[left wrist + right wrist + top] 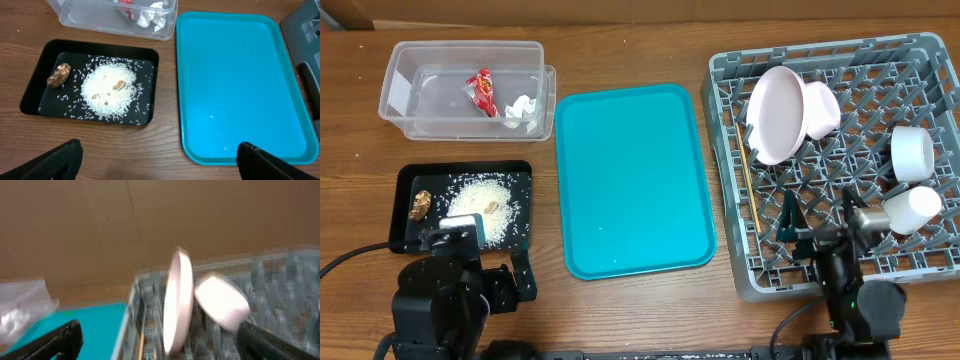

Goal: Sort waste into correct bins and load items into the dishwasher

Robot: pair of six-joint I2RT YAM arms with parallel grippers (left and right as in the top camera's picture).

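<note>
The red wrapper (pixel 480 90) and white tissue (pixel 523 108) lie in the clear tub (pixel 420 62). Rice (pixel 485 205) and a brown scrap (pixel 420 206) lie in the black tray (pixel 405 215); the left wrist view shows the rice (pixel 107 89) too. In the grey dish rack (pixel 730 150) a white plate (pixel 775 115) stands on edge beside a bowl (pixel 817 108), with a cup (pixel 912 152), another white vessel (pixel 912 210) and chopsticks (pixel 750 185). My left gripper (pixel 160 150) hangs open and empty over bare table near the black tray. My right gripper (pixel 818 212) is open and empty above the rack's front.
A large teal tray (pixel 630 180) with a few rice grains fills the middle of the table between the bins and the rack. In the right wrist view the plate (pixel 179 300) and bowl (pixel 221 302) stand ahead of the fingers, a brown wall behind.
</note>
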